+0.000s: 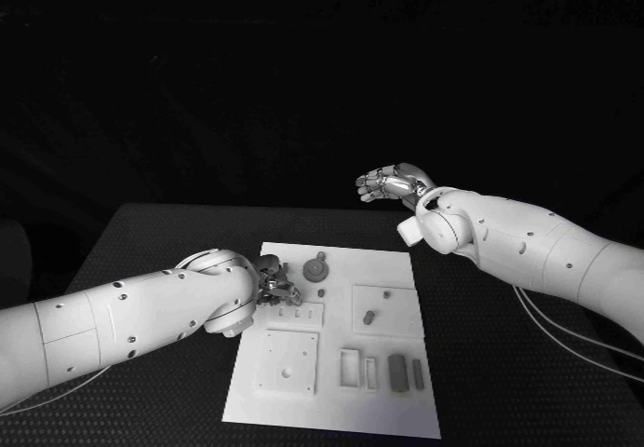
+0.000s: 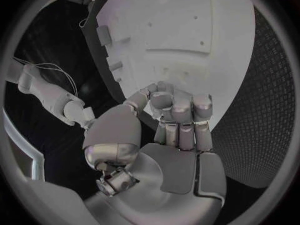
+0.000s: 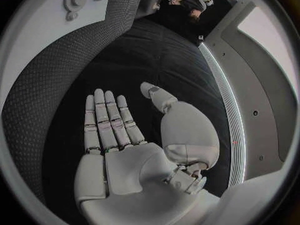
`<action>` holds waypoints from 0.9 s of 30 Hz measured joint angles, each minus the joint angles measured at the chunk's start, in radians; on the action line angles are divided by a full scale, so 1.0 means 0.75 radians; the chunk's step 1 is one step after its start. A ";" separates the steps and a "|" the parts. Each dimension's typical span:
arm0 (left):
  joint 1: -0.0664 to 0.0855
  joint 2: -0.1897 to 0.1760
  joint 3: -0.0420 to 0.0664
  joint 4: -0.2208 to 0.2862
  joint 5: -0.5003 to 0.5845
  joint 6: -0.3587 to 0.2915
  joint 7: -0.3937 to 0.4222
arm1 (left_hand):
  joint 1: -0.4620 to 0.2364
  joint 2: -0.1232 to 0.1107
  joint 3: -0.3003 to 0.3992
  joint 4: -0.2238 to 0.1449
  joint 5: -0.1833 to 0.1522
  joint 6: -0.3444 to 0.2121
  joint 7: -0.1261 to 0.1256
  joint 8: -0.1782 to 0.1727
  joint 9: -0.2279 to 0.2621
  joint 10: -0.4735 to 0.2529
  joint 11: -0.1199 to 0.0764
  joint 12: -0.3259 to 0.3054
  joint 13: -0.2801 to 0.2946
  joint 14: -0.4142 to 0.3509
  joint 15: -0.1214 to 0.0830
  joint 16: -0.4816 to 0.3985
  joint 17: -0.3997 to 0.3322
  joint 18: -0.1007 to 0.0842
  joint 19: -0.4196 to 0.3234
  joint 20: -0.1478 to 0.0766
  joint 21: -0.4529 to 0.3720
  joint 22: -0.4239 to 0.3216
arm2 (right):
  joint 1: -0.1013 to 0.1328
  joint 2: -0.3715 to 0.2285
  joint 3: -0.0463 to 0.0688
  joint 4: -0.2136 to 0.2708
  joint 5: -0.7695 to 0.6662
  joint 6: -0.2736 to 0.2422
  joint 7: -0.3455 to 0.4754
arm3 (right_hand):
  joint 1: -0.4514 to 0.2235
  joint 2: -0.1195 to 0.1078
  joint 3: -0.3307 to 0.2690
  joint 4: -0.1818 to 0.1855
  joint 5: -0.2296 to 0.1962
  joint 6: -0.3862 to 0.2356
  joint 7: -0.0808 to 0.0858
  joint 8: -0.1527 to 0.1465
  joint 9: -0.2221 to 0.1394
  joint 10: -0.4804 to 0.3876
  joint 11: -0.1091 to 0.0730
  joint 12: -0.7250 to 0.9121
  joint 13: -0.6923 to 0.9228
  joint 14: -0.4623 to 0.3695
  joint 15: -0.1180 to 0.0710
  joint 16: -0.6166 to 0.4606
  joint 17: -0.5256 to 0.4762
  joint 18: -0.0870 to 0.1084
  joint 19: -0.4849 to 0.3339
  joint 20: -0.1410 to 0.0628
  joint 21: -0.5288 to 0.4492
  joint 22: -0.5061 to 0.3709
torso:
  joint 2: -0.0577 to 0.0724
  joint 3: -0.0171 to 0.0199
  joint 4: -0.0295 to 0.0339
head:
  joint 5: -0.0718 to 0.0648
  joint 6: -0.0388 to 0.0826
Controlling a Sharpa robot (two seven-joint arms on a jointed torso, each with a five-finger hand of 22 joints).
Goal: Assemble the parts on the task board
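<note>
left hand [image 2: 172, 120] fingers curled, over task board [image 2: 187, 30]

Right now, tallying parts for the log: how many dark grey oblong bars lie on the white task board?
2: a wide dark grey bar and a thinner bar beside it, near the white board's near-right corner. The left hand may hide others.

- Left arm [image 1: 134, 321]: smooth white shell in segments, small dark screw holes dotted along it, thin seams between panels.
- Right arm [image 1: 537, 256]: same white casing, thin pale cables [image 1: 564, 337] trailing below.
- Left hand [image 2: 178, 117], right hand [image 3: 134, 150]: silver, segmented fingers, rounded thumb base.
</note>
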 measured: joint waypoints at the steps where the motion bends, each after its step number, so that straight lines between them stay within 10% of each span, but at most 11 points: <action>1: -0.001 -0.002 0.000 0.001 0.001 -0.001 -0.001 | -0.007 0.000 0.000 0.000 0.005 0.000 0.000 0.000 0.015 0.000 0.000 0.003 0.000 0.000 0.000 0.004 0.000 0.000 0.000 0.000 0.005 0.000 | 0.000 0.000 0.000 -0.002 0.000 0.000 0.000 | 0.000 0.000 0.000 0.000 0.001 0.000 0.000 0.000 0.000 0.003 0.003 -0.001 0.000 -0.002 0.002 0.000 -0.001 0.000 0.000 0.000 0.000 0.002 | 0.000 -0.0008 0.0003 | 0.001 -0.001; 27: -0.028 -0.021 0.000 0.036 0.019 -0.006 -0.004 | -0.057 -0.022 0.003 -0.004 0.100 0.006 0.001 -0.006 0.183 -0.005 -0.005 0.014 -0.028 -0.011 -0.014 0.015 -0.007 0.010 -0.027 0.007 0.025 0.000 | 0.000 0.015 0.000 -0.025 -0.004 0.005 -0.004 | 0.005 -0.005 -0.007 -0.014 0.026 -0.005 -0.005 0.000 -0.004 0.008 0.007 -0.037 0.000 -0.007 0.007 -0.010 -0.012 -0.020 -0.019 0.000 0.000 0.025 | -0.001 -0.0036 -0.0009 | 0.009 -0.015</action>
